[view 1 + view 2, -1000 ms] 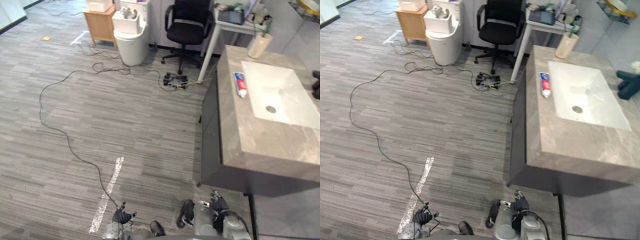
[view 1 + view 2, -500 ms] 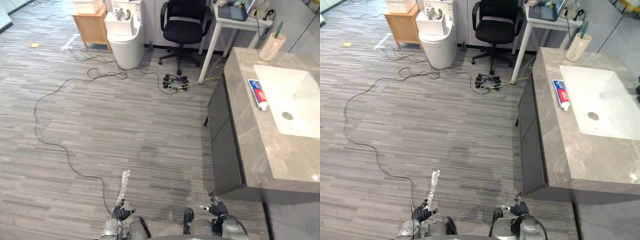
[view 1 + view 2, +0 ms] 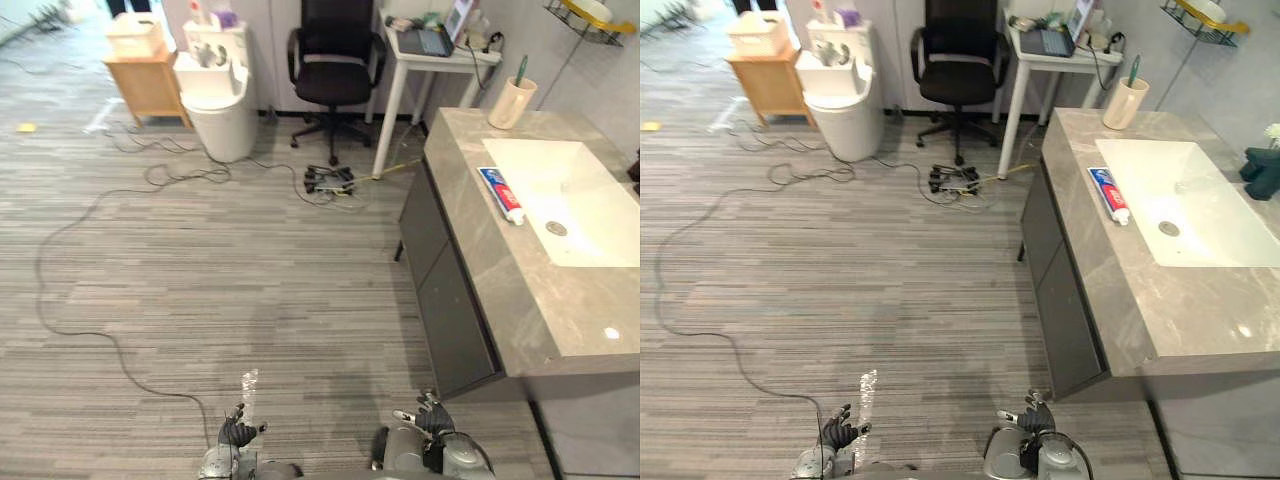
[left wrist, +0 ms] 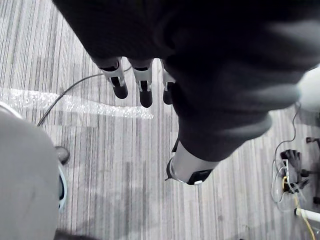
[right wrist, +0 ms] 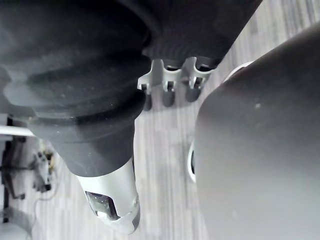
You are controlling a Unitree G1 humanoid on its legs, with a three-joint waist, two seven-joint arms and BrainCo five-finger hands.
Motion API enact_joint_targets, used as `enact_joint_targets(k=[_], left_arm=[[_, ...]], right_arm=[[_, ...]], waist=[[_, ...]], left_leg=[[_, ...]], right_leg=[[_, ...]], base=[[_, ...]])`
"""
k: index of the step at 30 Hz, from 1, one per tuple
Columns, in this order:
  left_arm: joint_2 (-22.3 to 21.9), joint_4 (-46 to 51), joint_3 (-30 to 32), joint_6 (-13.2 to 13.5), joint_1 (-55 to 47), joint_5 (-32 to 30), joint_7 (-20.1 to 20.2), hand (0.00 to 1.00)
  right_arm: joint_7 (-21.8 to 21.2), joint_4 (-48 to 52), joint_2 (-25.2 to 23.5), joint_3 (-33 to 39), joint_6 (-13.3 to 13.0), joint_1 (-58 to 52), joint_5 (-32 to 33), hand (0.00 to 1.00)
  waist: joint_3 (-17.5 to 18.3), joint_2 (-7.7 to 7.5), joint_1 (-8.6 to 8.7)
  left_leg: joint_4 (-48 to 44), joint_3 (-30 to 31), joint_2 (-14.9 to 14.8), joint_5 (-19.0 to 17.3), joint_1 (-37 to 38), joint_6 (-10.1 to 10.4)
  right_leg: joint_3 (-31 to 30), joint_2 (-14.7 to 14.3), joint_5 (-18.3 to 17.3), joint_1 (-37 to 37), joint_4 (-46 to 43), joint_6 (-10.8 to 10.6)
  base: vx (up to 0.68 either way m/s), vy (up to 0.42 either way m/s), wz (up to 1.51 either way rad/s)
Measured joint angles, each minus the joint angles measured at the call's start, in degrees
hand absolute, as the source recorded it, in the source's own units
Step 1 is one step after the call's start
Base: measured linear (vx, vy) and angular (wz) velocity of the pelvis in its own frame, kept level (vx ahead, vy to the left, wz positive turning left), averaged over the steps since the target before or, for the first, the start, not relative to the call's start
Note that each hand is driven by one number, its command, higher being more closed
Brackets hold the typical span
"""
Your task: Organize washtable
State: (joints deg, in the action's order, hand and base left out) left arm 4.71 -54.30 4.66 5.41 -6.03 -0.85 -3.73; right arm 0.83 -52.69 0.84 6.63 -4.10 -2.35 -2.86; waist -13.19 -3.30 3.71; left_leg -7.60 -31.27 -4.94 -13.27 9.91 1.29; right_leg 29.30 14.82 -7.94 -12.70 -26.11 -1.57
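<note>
a black office chair [image 3: 335, 45] sits by the back wall, just beside a white desk [image 3: 440, 58] carrying a laptop [image 3: 425, 40]. left of the chair stands a white toilet [image 3: 215, 105], then a small wooden cabinet [image 3: 150, 85] topped with a pale box [image 3: 135, 35]. a power strip [image 3: 328, 182] lies near the desk leg, and a shiny tape strip [image 3: 248, 385] marks the grey floor [image 3: 250, 270].

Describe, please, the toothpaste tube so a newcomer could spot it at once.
Find the grey washtable on the right with its white sink. Beside the sink's left edge lies the toothpaste tube, blue, red and white; the beige cup beyond it stands upright.
</note>
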Motion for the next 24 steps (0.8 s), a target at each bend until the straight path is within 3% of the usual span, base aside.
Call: enact_joint_targets(k=[2,4,5,6,8,9,10,12,13,14,15,16,17,18,19,20,21,24], left_arm=[[0.1,-0.5,0.0,0.0,0.0,0.0,0.0,0.00],[0.1,-0.8,-0.1,0.0,0.0,0.0,0.0,0.00],[-0.4,-1.5,0.0,0.0,0.3,0.0,0.0,0.00],[-0.9,-1.5,-0.1,0.0,0.0,-0.1,0.1,0.00],[-1.7,-1.1,-0.3,0.0,0.1,0.0,0.2,0.00],[-2.1,-0.6,-0.5,0.0,0.1,-0.1,0.4,0.00],[-2.2,-0.5,-0.6,0.0,0.1,-0.1,0.5,0.00],[-1.8,0.1,-0.6,0.0,0.0,0.0,1.0,0.00],[-1.4,0.9,-0.6,0.1,0.0,0.0,1.1,0.00],[-1.3,1.3,-0.6,0.3,0.2,0.1,1.1,0.00],[-1.1,1.9,-0.6,0.5,0.4,0.2,1.1,0.00],[-1.3,2.0,-0.6,0.8,0.5,0.2,1.1,0.00],[-2.1,1.9,-0.4,0.8,0.5,0.2,1.0,0.00],[-2.0,1.9,-0.3,0.8,0.5,0.4,1.0,0.00],[-1.3,1.9,-0.3,0.7,0.2,0.4,0.7,0.00],[-1.1,2.1,-0.1,1.3,0.0,1.4,0.5,0.00],[-1.4,2.4,0.7,1.3,0.6,1.9,0.4,0.00],[-1.0,1.6,1.2,0.7,0.5,2.1,-0.2,0.00]], right_arm=[[0.1,-0.1,-0.1,0.0,0.0,0.2,0.0,0.00],[0.1,-0.2,-0.3,0.2,0.0,0.1,0.0,0.00],[-0.2,0.1,0.7,0.4,-0.1,0.3,0.0,0.00],[-0.2,-0.1,1.5,0.3,-0.2,0.2,-0.1,0.00],[-0.2,-0.1,1.8,0.4,-0.3,0.2,0.0,0.00],[0.1,-0.3,2.5,0.4,-0.2,0.2,0.0,0.00],[0.2,-0.5,2.7,0.4,-0.1,0.2,0.0,0.00],[0.4,-1.5,2.3,0.7,0.5,0.3,0.0,0.00],[0.5,-2.7,2.5,0.9,0.6,0.3,0.1,0.00],[0.5,-2.8,2.4,1.6,0.7,0.3,0.1,0.00],[0.6,-2.9,1.9,2.2,0.7,0.3,0.2,0.00],[0.5,-2.8,1.8,2.8,0.7,0.2,0.4,0.00],[0.5,-2.8,2.6,2.9,0.6,0.2,0.6,0.00],[0.7,-2.9,2.1,2.4,0.8,0.2,0.6,0.00],[0.7,-2.8,1.5,0.9,0.6,0.3,0.6,0.00],[0.6,-2.7,1.2,0.4,0.5,-0.2,0.5,0.00],[0.6,-2.7,0.8,0.9,0.7,-0.8,0.5,0.00],[1.3,-2.0,-0.9,3.6,0.6,-2.1,0.5,0.00]], waist=[[0.0,-0.04,0.32],[0.1,-0.23,0.33],[0.5,1.10,0.58],[1.5,2.63,0.50],[1.4,3.59,0.51],[1.3,4.73,0.33],[1.2,4.91,0.27],[0.7,4.59,-0.02],[0.4,3.38,-0.66],[0.3,3.20,-1.52],[0.0,2.66,-1.64],[-0.1,2.88,-1.60],[-0.3,3.90,-1.67],[0.1,3.65,-1.93],[0.2,2.62,-2.32],[0.4,2.15,-2.88],[0.7,1.22,-3.85],[1.0,0.42,-4.49]], left_leg=[[1.3,-0.5,-0.5,-0.1,1.5,2.6],[1.1,-0.5,-0.1,-1.2,3.7,4.3],[-0.6,0.1,-1.7,-2.6,5.1,5.8],[-3.4,1.3,-3.2,-2.6,4.3,6.1],[-14.6,4.6,-6.5,-1.8,0.0,7.9],[-26.3,6.5,-10.1,1.6,-4.4,11.4],[-31.0,7.3,-11.3,1.1,-5.7,12.2],[-37.6,7.7,-11.6,-2.5,-7.0,10.9],[-35.2,7.6,-8.7,-6.0,-12.1,5.4],[-30.1,8.5,-7.4,-6.2,-15.5,4.8],[-24.7,10.7,-5.8,-5.6,-17.4,4.7],[-14.4,17.7,-3.6,-2.1,-18.8,4.5],[-8.7,22.2,-2.1,8.2,-16.9,4.2],[-8.0,20.5,-1.7,7.2,-15.4,3.3],[-8.9,20.6,-1.3,3.4,-14.6,7.1],[-12.0,25.3,1.1,0.9,-15.1,6.9],[-15.1,24.5,1.7,-0.8,-14.7,1.1],[-16.0,19.1,2.1,-3.0,-10.2,-1.6]], right_leg=[[2.0,-2.7,2.6,-0.5,6.4,1.5],[0.3,-3.8,5.1,-0.4,7.9,3.3],[-0.5,-4.8,5.8,0.0,5.2,5.4],[0.1,-5.0,3.8,0.3,4.5,5.7],[0.8,-5.7,1.5,1.6,4.0,5.9],[0.3,-7.9,0.9,4.7,7.1,5.6],[-0.2,-8.8,0.9,6.5,9.0,5.6],[-2.5,-10.0,0.8,12.7,13.3,5.6],[-6.8,-9.0,0.8,17.9,16.3,5.6],[-8.6,-7.9,0.9,18.1,16.0,4.8],[-9.8,-6.5,0.4,18.5,15.7,2.7],[-12.6,-5.4,-1.4,18.5,15.1,-0.9],[-16.2,-5.7,-2.9,18.5,14.2,-3.5],[-17.9,-5.5,-2.7,18.6,14.5,-3.8],[-19.4,-6.2,-2.5,17.9,13.6,-3.5],[-21.7,-7.7,-1.8,16.7,13.2,-2.7],[-22.6,-7.6,-3.3,17.8,12.9,-3.6],[-25.3,-5.5,-4.8,14.7,4.1,-4.1]], base=[[0.35,-0.088,-0.10],[0.31,-0.103,0.09],[0.49,-0.119,0.17],[0.64,-0.161,0.20],[0.58,-0.181,0.02],[0.39,-0.151,-0.24],[0.55,-0.119,-0.49],[0.50,0.041,-0.68],[0.51,0.198,-1.08],[0.48,0.247,-1.20],[0.25,0.275,-0.95],[0.23,0.353,-1.08],[0.24,0.366,-1.14],[0.25,0.314,-1.12],[0.26,0.193,-1.03],[0.28,0.205,-1.26],[0.23,0.180,-1.12],[0.26,0.226,-1.12]])
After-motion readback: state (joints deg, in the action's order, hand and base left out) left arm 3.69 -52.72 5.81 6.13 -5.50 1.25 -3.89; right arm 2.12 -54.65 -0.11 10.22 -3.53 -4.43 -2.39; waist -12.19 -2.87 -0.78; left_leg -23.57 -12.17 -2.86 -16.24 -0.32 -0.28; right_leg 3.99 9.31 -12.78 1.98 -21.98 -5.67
